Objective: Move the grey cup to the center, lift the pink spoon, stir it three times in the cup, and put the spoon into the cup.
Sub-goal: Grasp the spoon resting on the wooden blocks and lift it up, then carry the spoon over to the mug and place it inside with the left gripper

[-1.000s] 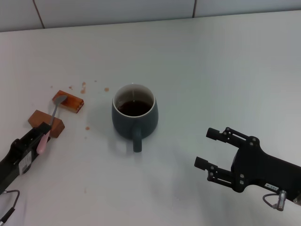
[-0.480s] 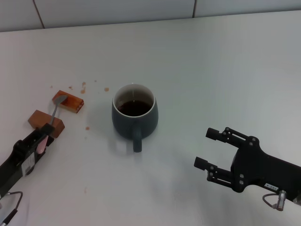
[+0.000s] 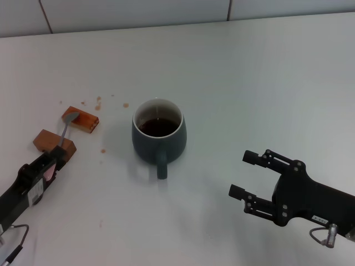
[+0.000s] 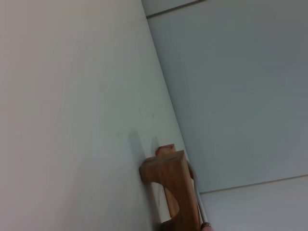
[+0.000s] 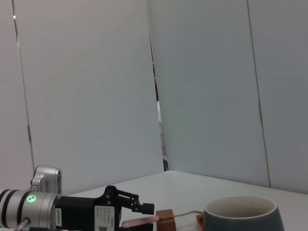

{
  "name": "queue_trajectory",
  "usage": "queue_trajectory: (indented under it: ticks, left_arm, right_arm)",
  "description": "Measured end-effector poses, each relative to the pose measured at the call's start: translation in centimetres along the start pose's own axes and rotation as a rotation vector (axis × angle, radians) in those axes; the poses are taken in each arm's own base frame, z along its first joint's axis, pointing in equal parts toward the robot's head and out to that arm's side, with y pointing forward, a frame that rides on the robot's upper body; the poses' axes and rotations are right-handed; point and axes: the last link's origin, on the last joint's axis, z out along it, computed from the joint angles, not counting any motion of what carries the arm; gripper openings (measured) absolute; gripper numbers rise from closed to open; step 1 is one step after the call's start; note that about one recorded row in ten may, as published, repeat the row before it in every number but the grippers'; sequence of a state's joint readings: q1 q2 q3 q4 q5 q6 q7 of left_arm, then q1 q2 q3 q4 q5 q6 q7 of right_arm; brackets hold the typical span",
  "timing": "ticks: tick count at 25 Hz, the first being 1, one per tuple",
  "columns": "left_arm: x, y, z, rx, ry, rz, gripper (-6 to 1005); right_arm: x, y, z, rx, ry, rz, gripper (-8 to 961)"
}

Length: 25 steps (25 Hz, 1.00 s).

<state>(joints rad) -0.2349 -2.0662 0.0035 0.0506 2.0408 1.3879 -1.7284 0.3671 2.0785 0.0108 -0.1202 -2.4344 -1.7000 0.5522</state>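
Observation:
The grey cup (image 3: 159, 133) stands mid-table with dark liquid inside, its handle turned toward me; its rim also shows in the right wrist view (image 5: 240, 211). The pink spoon (image 3: 62, 132) lies across two brown blocks, silver bowl on the far block, pink handle (image 5: 138, 222) sticking out past the near one. My left gripper (image 3: 49, 166) is low at the left, open, its fingers on either side of that handle. My right gripper (image 3: 244, 174) hovers open and empty to the right of the cup and nearer to me.
The far brown block (image 3: 81, 119) and the near one (image 3: 53, 144) sit left of the cup; the near block (image 4: 171, 185) shows at the bottom of the left wrist view. Small brown spots (image 3: 99, 103) dot the white table. A tiled wall runs behind.
My left gripper has moved slightly forward along the spoon's pink handle, covering more of it. The cup, the blocks and my right arm have not moved.

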Motion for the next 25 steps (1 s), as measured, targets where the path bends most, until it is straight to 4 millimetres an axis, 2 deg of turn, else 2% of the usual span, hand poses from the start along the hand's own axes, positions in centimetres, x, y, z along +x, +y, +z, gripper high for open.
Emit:
queue_trajectory:
  ticks: [5,10,15,19,23,24,25]
  left_arm:
    - [-0.1,0.0,0.2,0.001,-0.006,0.013,374]
    - [0.0,0.1,0.4,0.003,-0.015,0.059,230]
    - [0.1,0.1,0.5,0.006,-0.024,0.084,181]
    - [0.5,0.9,0.6,-0.042,-0.039,0.114,142]
    - [2.0,2.4,0.8,-0.114,-0.068,0.189,122]
    - [2.8,3.1,1.0,-0.139,-0.088,0.225,122]
    - [5.1,5.0,1.5,-0.175,-0.165,0.345,122]
  right_arm:
    - [0.0,0.0,0.1,-0.002,-0.002,0.0,758]
    - [-0.1,0.0,0.1,-0.004,-0.004,0.0,757]
    - [-0.2,0.0,0.2,-0.008,-0.009,-0.001,757]
    - [-0.3,0.0,0.2,-0.011,-0.014,-0.002,757]
    - [-0.3,0.0,0.3,-0.015,-0.017,-0.004,757]
    - [-0.4,0.0,0.3,-0.015,-0.017,-0.005,758]
    - [-0.4,-0.1,0.3,-0.015,-0.017,-0.006,758]
